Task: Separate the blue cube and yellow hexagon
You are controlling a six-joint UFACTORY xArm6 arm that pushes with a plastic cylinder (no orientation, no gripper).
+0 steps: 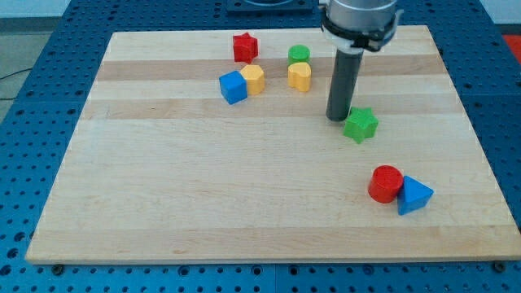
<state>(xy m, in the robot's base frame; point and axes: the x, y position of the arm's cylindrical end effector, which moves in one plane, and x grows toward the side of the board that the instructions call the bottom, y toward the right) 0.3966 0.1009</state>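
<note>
The blue cube (233,87) lies near the view's top, left of centre, touching the yellow hexagon (253,79) on its right. My tip (337,117) rests on the board well to the right of them, just left of the green star (361,124) and close against it. The rod rises from the tip to the arm at the view's top.
A red star (244,46) lies above the yellow hexagon. A green cylinder (299,55) sits above a yellow heart-like block (299,76). A red cylinder (386,183) touches a blue triangle (413,195) at the lower right. The wooden board (203,203) lies on a blue perforated table.
</note>
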